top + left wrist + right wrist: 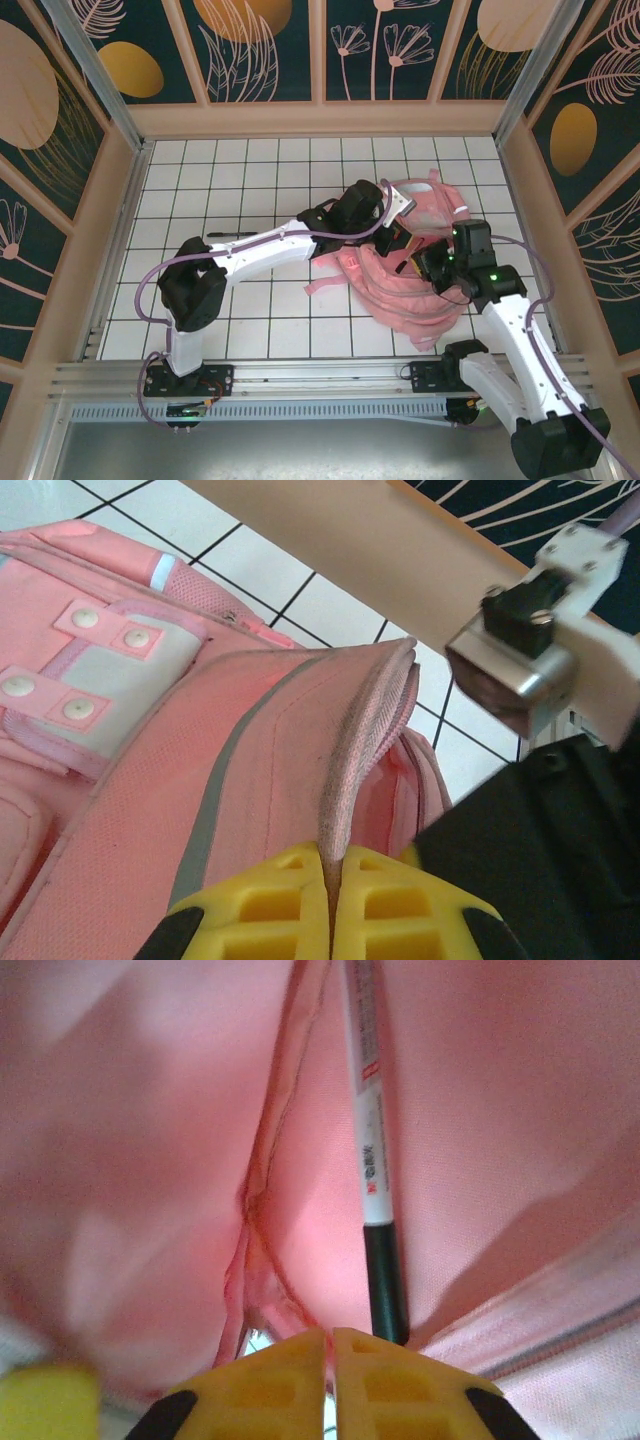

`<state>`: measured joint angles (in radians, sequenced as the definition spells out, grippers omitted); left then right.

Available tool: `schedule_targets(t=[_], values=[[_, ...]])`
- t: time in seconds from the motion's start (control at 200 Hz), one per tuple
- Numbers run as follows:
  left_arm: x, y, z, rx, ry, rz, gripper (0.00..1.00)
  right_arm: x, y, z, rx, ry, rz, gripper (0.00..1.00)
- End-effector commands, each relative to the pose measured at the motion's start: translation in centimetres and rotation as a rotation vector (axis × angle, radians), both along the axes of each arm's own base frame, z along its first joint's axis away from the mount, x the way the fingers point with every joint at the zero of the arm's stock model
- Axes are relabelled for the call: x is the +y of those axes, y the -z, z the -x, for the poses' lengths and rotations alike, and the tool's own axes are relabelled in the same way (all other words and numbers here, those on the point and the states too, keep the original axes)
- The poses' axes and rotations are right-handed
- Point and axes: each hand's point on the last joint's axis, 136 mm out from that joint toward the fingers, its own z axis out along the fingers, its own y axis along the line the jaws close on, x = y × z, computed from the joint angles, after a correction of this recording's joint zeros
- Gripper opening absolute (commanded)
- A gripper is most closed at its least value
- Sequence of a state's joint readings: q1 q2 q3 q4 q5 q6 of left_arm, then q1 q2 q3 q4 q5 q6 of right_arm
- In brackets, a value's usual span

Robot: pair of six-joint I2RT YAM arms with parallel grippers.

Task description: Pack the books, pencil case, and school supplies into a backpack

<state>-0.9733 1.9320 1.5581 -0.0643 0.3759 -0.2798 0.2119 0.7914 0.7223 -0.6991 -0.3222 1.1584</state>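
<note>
A pink backpack is being shown lying on the right half of a white tiled table, its opening's edge being pinched tight by the left gripper, while a black-and-white pen is being seen inside against the pink lining, just above the right gripper, whose fingers are being pressed together.

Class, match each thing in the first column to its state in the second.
1 left hand
2 right hand
3 pen
4 backpack

A lying inside the backpack
B shut on nothing
C pink, held open
D pinching the backpack's edge

Pairs: 1-D, 2-B, 3-A, 4-C
</note>
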Motion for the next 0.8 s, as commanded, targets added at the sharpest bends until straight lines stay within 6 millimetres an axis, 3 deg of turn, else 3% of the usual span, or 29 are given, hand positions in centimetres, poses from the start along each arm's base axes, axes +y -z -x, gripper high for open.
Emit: schedule_targets(t=[0.0, 0.14, 0.33, 0.47, 0.576, 0.711, 0.796], values=[[-1.0, -3.0, 0.2, -0.017, 0.036, 0.117, 0.00, -0.3, 0.3, 1.7, 0.047, -0.056, 0.053, 0.07], [-1.2, -3.6, 0.6, 0.003, 0.051, 0.142, 0.00, 0.0, 1.8, 1.3, 0.066, -0.080, 0.059, 0.03], [-1.4, -4.1, 0.8, 0.032, 0.054, 0.165, 0.00, 0.8, 2.6, -2.0, -0.027, -0.112, 0.057, 0.00], [-1.6, -4.6, 0.8, 0.066, 0.048, 0.191, 0.00, 1.8, 4.3, -3.6, -0.047, -0.101, -0.004, 0.00], [-1.5, -4.9, 1.1, 0.077, 0.049, 0.205, 0.00, 2.8, 3.6, -5.1, -0.108, -0.064, -0.080, 0.00], [-1.4, -5.1, 1.4, 0.105, 0.050, 0.225, 0.00, 2.3, 2.3, -6.9, -0.158, 0.045, -0.122, 0.00], [-1.3, -5.1, 1.4, 0.118, 0.040, 0.240, 0.00, 1.8, 2.4, -7.4, -0.139, 0.111, -0.138, 0.07]])
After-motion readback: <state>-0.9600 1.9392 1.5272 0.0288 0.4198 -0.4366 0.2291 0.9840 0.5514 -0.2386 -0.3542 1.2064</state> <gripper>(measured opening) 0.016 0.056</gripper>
